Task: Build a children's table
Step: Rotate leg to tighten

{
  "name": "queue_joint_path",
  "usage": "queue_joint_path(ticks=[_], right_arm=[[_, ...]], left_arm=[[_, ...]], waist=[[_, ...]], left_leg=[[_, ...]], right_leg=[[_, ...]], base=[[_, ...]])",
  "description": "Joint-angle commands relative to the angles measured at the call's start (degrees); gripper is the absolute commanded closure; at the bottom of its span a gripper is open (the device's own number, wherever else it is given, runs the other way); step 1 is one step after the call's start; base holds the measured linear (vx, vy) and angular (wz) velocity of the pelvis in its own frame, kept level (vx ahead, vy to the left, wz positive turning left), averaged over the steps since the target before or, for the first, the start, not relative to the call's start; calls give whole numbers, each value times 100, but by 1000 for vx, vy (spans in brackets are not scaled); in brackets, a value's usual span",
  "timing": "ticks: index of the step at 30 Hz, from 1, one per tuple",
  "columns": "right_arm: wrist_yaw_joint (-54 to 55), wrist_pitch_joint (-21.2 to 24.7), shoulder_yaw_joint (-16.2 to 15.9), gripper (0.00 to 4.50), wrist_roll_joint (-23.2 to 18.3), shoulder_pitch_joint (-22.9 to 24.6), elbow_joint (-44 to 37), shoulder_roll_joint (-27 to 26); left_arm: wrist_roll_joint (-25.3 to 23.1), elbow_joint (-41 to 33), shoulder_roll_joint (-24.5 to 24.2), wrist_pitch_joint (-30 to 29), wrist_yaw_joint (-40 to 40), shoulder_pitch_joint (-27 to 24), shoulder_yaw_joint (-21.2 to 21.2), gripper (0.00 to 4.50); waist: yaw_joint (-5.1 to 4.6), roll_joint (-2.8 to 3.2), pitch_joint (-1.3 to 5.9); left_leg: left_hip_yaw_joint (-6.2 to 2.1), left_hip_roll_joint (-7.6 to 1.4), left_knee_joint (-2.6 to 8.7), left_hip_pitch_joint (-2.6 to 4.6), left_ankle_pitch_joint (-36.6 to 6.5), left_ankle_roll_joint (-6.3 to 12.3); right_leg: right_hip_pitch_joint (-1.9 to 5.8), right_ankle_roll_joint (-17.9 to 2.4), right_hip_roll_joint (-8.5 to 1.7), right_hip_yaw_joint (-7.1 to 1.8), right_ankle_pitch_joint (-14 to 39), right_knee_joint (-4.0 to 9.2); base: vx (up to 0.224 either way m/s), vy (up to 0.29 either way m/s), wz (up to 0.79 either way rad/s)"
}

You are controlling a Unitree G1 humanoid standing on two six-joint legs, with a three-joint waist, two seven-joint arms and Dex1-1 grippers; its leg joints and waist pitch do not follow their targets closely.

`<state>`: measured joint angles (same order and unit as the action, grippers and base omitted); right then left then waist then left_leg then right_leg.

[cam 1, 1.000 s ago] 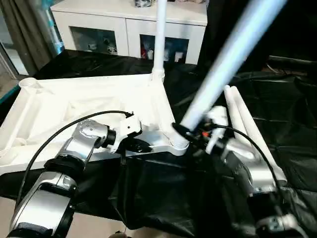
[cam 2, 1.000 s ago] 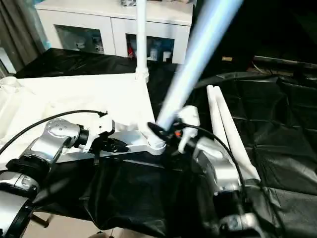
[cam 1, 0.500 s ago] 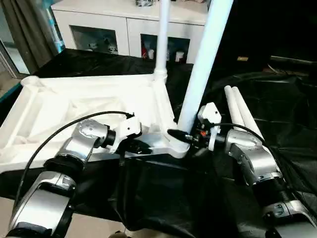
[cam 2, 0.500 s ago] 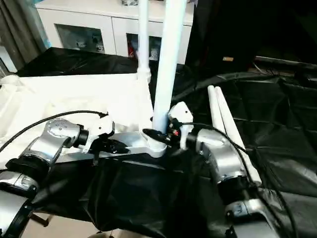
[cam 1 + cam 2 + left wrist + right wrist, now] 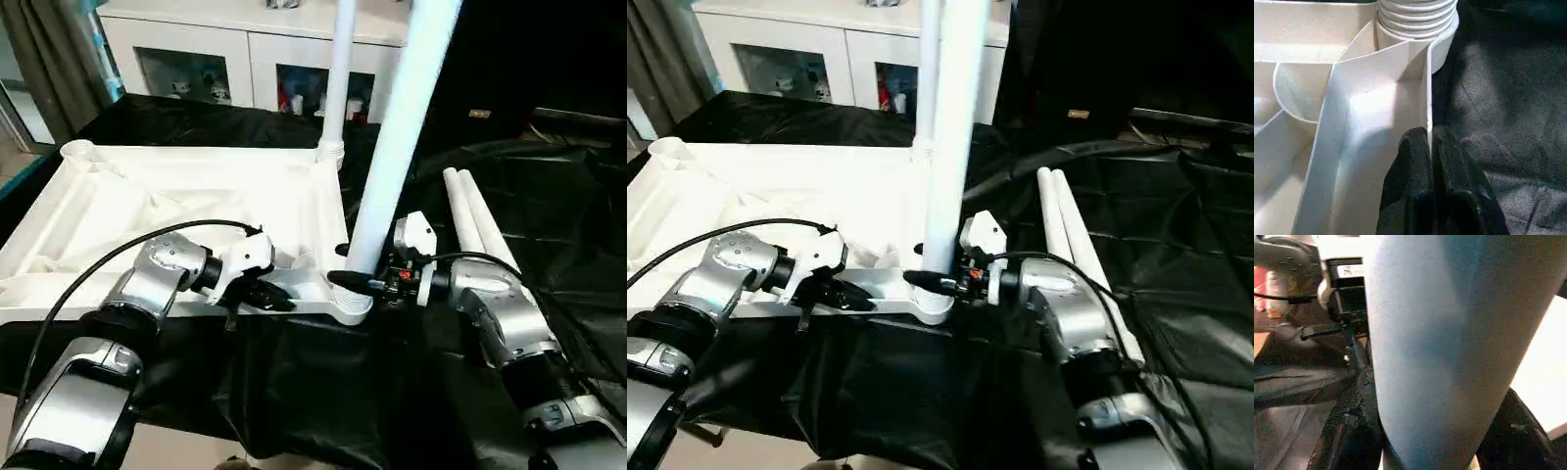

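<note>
Item: children's table, part-built, lying upside down on a black-draped worktop (image 5: 294, 392).

Progress (as judged): one leg, the far leg (image 5: 340, 69), stands upright in the far corner socket. A second, the near leg (image 5: 397, 127), stands almost upright with its foot at the near corner socket (image 5: 355, 304); whether it is fully seated cannot be told. Two spare legs (image 5: 480, 220) lie side by side on the cloth, just beside the right arm, not yet fitted. The socket at the far left corner (image 5: 76, 150) is empty. About half the legs remain.

Hands: the left hand (image 5: 277, 297) is pinched tight on the thin edge wall of the tabletop (image 5: 176, 201), near the socket being worked, steadying it. The right hand (image 5: 345, 281) is clamped around the near leg low down, just above the socket, fingers partway apart to the tube's width.

Materials and shapes:
- Tabletop: white moulded plastic, rectangular, underside up, with raised ribs and shallow curved pockets; smooth, slightly glossy.
- Corner socket: round collar with stacked ring ridges.
- Legs: long, plain white tubes, smooth.
- Cloth: black, creased, faint sheen.
- Behind: a white cabinet (image 5: 245, 44) with glazed doors.
</note>
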<state>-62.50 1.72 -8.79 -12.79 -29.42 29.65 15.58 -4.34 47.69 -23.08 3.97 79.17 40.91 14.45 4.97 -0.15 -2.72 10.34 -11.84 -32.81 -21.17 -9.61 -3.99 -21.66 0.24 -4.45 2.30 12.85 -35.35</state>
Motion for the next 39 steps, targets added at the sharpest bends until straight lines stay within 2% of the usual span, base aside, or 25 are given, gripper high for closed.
queue_joint_path(ticks=[1,3,4,5,6,8,11,13,14,15,18,20,25,27,33,39], right_arm=[[711,160,-178,263,559,70,793,-119],[1221,38,-54,263,666,-59,1044,-223],[1385,28,-8,263,678,-94,1102,-268],[1742,70,60,263,727,-166,1211,-344],[1742,70,60,263,727,-166,1211,-344],[2650,264,232,263,784,-342,1437,-566],[3356,442,385,263,779,-479,1604,-752],[4258,546,660,263,679,-742,1973,-1123],[4266,547,664,263,677,-745,1977,-1128],[4535,582,809,263,556,-857,2139,-1316],[4754,586,849,263,541,-967,2268,-1502],[4855,582,822,263,593,-1016,2304,-1574],[5127,546,836,263,723,-1206,2510,-1807],[5119,545,843,263,732,-1224,2538,-1829],[5088,547,813,263,780,-1232,2542,-1822],[5116,508,878,263,772,-1316,2627,-1816]], left_arm=[[64,-82,232,-57,-295,379,-56,450],[-10,69,301,-204,-690,517,-128,450],[-11,93,333,-270,-808,559,-164,450],[-16,132,394,-403,-1030,637,-226,450],[-16,132,394,-403,-1030,637,-226,450],[-112,196,511,-817,-1582,828,-280,450],[-189,256,626,-1183,-2073,978,-316,450],[-324,387,852,-1633,-2751,1177,-330,450],[-325,388,855,-1637,-2757,1179,-330,450],[-353,432,957,-1745,-2959,1238,-344,450],[-383,440,1054,-1872,-3107,1280,-319,450],[-392,436,1091,-1933,-3199,1305,-294,450],[-399,398,1179,-2093,-3388,1353,-235,450],[-397,389,1179,-2106,-3382,1348,-233,450],[-389,341,1136,-2116,-3295,1309,-225,450],[-394,312,1098,-2119,-3252,1280,-215,450]], waist=[[-30,39,235],[-61,43,224],[-66,16,234],[-63,14,233],[-68,20,235],[-79,20,246],[-95,14,274],[-108,15,302],[-107,16,302],[-98,-2,303],[-92,10,301],[-95,9,287],[-111,11,263],[-125,3,268],[-126,-1,282],[-136,-6,280]], left_leg=[[-41,-167,464,113,-1842,-78],[-57,-159,477,132,-2005,-207],[-63,-159,479,126,-1980,-226],[-67,-160,481,116,-1896,-235],[-57,-155,474,122,-1844,-228],[-50,-152,466,116,-1693,-219],[-34,-125,430,105,-1377,-160],[-21,-113,403,95,-1046,-100],[-17,-111,400,101,-1003,-93],[-12,-100,392,82,-917,-47],[-13,-104,392,75,-833,51],[-8,-105,399,80,-925,65],[-29,-124,459,103,-1465,-133],[-31,-123,458,102,-1495,-149],[-18,-112,435,80,-1226,-71],[-20,-116,441,86,-1313,-71]], right_leg=[[137,-1389,-357,-205,1134,470],[109,-1308,-372,-213,1500,498],[124,-1267,-379,-212,1552,504],[124,-1226,-385,-217,1556,506],[106,-1226,-371,-222,1456,506],[110,-1272,-350,-225,1131,477],[139,-1364,-329,-212,591,432],[154,-1456,-317,-209,26,381],[156,-1470,-311,-203,-43,379],[184,-1475,-316,-198,-175,370],[199,-1488,-313,-189,-375,365],[194,-1472,-314,-189,-281,383],[164,-1300,-333,-200,731,470],[160,-1278,-333,-206,745,476],[178,-1326,-324,-203,281,437],[172,-1327,-333,-207,465,453]], base=[[0,0,0],[0,0,0],[0,0,0],[0,0,0],[0,0,0],[0,0,0],[0,0,0],[0,0,0],[0,0,0],[0,0,0],[0,0,0],[0,0,0],[0,0,0],[0,0,0],[0,0,0],[0,0,0]])
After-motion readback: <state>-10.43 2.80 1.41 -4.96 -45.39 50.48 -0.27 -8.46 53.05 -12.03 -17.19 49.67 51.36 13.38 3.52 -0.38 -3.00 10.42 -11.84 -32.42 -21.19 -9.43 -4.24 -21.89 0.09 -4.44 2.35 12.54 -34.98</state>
